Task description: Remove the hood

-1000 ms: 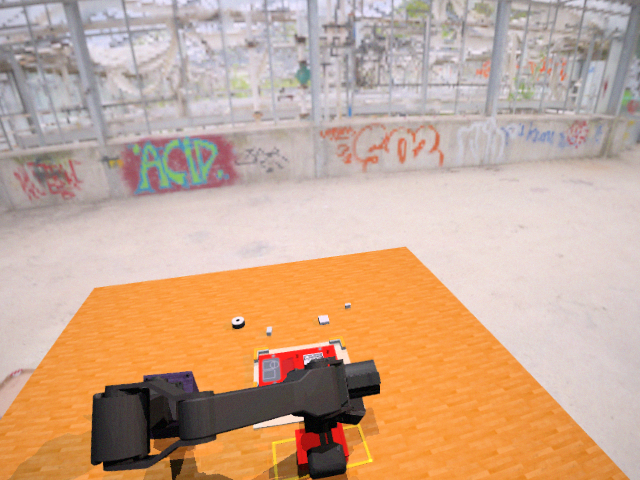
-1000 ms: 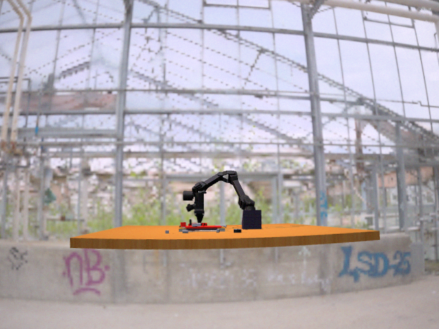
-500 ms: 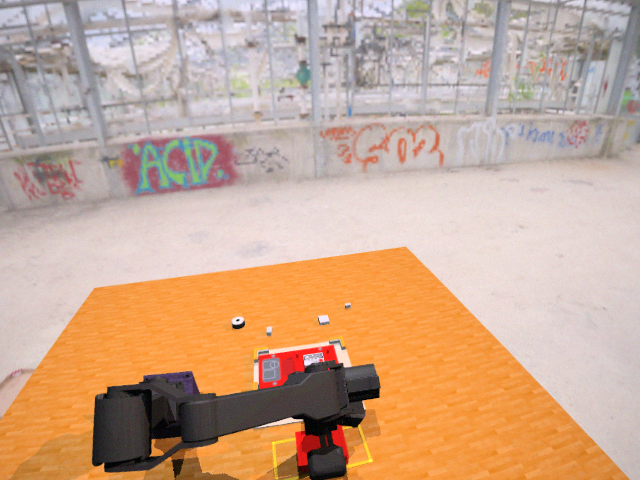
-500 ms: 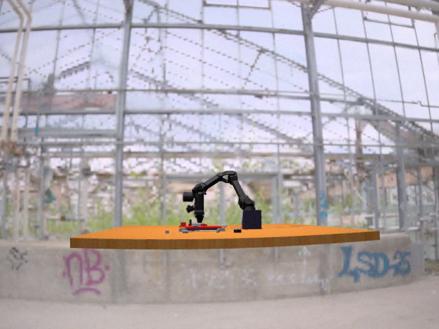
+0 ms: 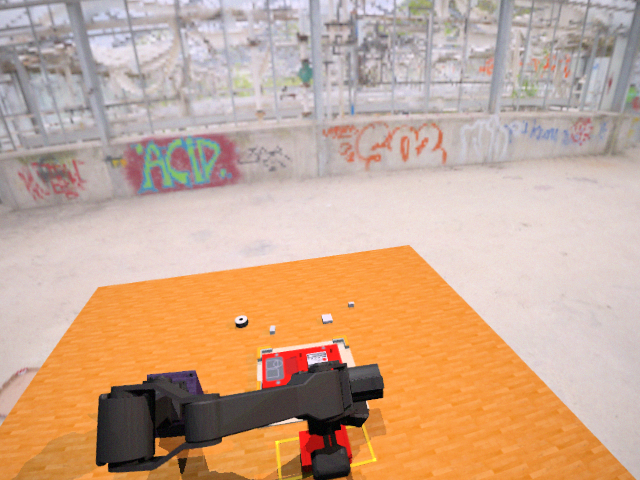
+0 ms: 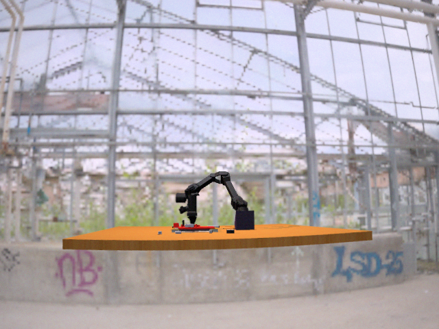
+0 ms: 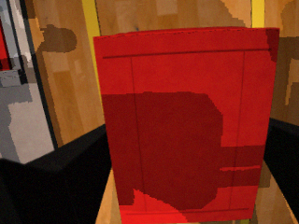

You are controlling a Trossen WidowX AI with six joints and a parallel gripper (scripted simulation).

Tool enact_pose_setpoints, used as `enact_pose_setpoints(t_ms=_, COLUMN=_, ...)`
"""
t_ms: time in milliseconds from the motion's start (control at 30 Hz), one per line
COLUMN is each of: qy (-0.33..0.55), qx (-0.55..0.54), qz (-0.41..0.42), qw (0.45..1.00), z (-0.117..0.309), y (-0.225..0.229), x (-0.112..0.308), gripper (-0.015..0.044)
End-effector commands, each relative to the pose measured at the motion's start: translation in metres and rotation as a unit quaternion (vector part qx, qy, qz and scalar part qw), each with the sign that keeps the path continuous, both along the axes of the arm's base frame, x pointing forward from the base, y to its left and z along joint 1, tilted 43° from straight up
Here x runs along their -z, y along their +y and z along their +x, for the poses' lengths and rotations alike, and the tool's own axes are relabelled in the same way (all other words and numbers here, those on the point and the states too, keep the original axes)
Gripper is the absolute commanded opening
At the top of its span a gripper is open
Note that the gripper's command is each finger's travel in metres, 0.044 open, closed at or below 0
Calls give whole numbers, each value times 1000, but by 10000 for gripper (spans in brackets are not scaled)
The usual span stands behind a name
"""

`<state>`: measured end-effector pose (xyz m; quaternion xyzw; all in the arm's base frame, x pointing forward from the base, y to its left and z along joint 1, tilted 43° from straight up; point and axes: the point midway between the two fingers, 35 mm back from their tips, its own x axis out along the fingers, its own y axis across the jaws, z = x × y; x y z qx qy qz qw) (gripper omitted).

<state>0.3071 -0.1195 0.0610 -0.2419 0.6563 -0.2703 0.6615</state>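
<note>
The red hood (image 5: pixel 307 448) (image 7: pixel 177 75) lies level inside the yellow outline of the marked area (image 5: pixel 278 459) (image 7: pixel 92 19), seen from above. Whether its underside touches the table is hidden. My gripper (image 5: pixel 329 439) (image 6: pixel 192 221) (image 7: pixel 184 128) points down and is shut on the hood, with one black finger at each long side in the wrist view. The red toy car (image 5: pixel 289 364) (image 6: pixel 207 227) sits on a pale board, beside the marked area. The arm covers part of the car in the top view.
A black-and-white wheel (image 5: pixel 241 321) and small pale blocks (image 5: pixel 327 318) (image 5: pixel 272 329) (image 5: pixel 351 304) lie beyond the car in the top view. The arm's dark purple base (image 5: pixel 190 381) (image 6: pixel 244 219) stands to one side. The pale board (image 5: pixel 349 356) is close to the marked area.
</note>
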Motion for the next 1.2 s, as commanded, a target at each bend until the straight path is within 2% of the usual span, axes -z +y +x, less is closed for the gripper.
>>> enact_pose_setpoints(t_ms=0, qy=0, qx=0, qz=0, qw=1000, z=0, y=0, x=0, gripper=341)
enact_pose_setpoints(t_ms=133, qy=0, qx=0, qz=0, qw=1000, z=0, y=2, x=-2, gripper=440)
enact_pose_setpoints(t_ms=400, qy=4, qx=3, qz=-1, qw=1000, z=2, y=49, x=-51, gripper=440)
enact_pose_setpoints(t_ms=1167, qy=4, qx=3, qz=-1, qw=1000, z=2, y=50, x=-53, gripper=440)
